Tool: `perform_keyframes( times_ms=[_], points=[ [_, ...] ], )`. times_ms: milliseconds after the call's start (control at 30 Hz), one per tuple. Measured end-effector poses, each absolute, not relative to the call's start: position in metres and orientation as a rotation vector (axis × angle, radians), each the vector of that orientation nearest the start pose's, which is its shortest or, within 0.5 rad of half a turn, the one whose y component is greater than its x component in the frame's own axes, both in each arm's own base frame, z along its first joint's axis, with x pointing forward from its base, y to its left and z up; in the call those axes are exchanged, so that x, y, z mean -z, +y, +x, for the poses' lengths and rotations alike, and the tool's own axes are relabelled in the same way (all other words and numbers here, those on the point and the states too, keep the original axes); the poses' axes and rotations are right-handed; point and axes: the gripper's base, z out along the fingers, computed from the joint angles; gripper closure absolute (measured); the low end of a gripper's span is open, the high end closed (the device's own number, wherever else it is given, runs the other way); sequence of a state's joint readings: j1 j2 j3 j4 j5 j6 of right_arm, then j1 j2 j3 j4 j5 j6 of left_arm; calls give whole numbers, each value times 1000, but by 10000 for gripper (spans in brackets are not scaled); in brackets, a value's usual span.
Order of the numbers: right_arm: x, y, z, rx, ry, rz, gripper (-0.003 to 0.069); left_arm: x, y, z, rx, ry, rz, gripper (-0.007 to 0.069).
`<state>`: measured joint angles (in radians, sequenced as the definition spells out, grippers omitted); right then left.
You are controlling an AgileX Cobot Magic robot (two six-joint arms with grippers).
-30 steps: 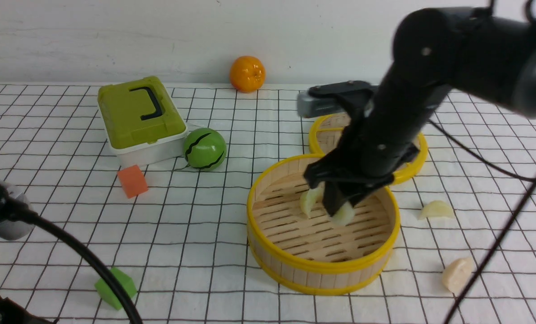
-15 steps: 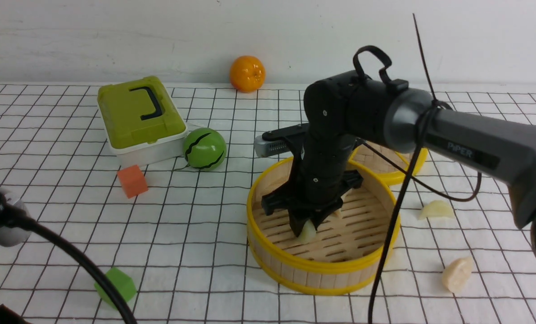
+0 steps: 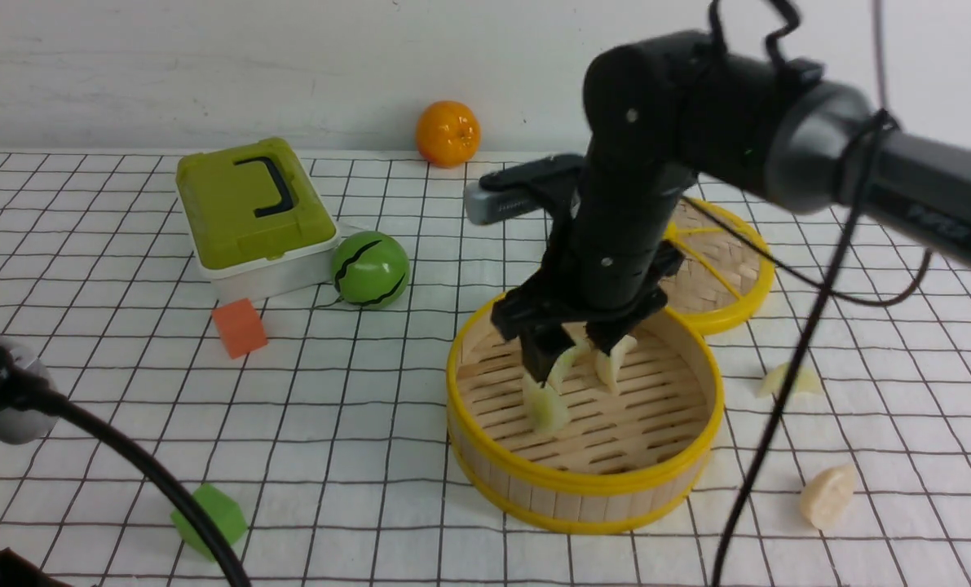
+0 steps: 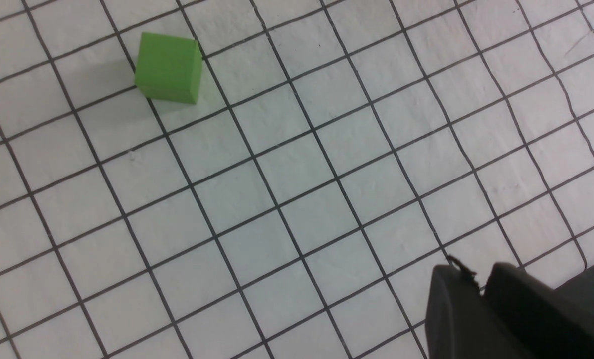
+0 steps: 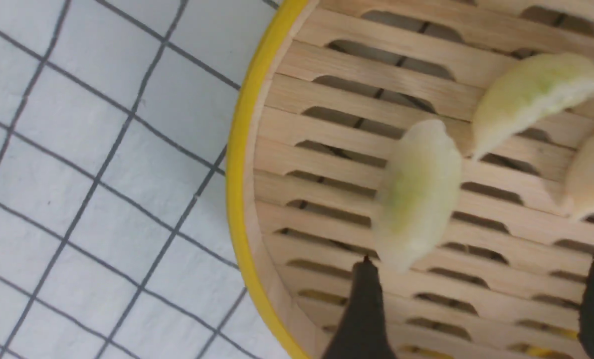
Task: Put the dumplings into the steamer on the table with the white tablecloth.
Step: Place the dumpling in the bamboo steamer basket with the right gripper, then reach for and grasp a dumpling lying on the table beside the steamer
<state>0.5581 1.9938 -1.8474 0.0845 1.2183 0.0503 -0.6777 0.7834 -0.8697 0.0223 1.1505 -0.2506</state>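
Front view first: we're seeing the right gripper [image 3: 573, 355] hanging over the steamer [image 3: 485, 383], jaws spread wide and gripping nothing. Three dumplings [image 3: 546, 405] are lying on the steamer's slats, and two more are sitting on the white tablecloth [image 3: 387, 456] to the steamer's right.

Left wrist view: the left gripper [image 4: 481, 299] is hovering over bare grid, jaws almost together and empty, with a green cube [image 4: 168, 67] nearby.

Right wrist view: the fingertips [image 5: 361, 309] are standing wide apart above one of the dumplings, blurred, inside the steamer.

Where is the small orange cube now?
Front view, left side: the small orange cube lies in front of the green-lidded white box, left of the striped green ball.
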Motion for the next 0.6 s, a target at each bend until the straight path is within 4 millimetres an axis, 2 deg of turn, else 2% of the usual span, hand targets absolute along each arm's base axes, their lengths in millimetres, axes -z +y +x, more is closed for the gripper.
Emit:
perform_keyframes(
  times_ms=[67,133,200,233,267,300,333,400,467,533,567,600],
  points=[
    [-306,218,343,-203,2757,-703,130,-339,-75,96,329,2519,550,538],
    [-313,200,328,-162,2766,-686,137,-340,-75,96,331,2514,549,535],
    [-311,176,312,-114,2807,-636,147,-340,-75,96,333,2511,549,533],
    [-308,163,304,-103,2838,-596,153,-340,-75,97,335,2506,548,534],
    [-304,161,303,-98,2852,-588,154,-340,-75,97,336,2506,547,534],
    [-301,144,294,-91,2875,-519,161,-340,-76,97,338,2501,547,533],
    [-298,136,291,-89,2885,-481,164,-340,-76,97,339,2500,546,533],
    [-281,101,281,-82,2910,-270,171,-341,-76,97,345,2490,544,533],
    [-270,77,279,-80,2905,-117,172,-341,-77,98,353,2484,542,533],
    [-264,68,280,-96,2904,-41,172,-342,-77,98,356,2477,541,532],
    [-255,55,282,-119,2893,64,172,-342,-78,99,364,2466,538,531],
    [-250,50,284,-137,2893,115,172,-343,-78,99,367,2463,537,531]
  ],
)
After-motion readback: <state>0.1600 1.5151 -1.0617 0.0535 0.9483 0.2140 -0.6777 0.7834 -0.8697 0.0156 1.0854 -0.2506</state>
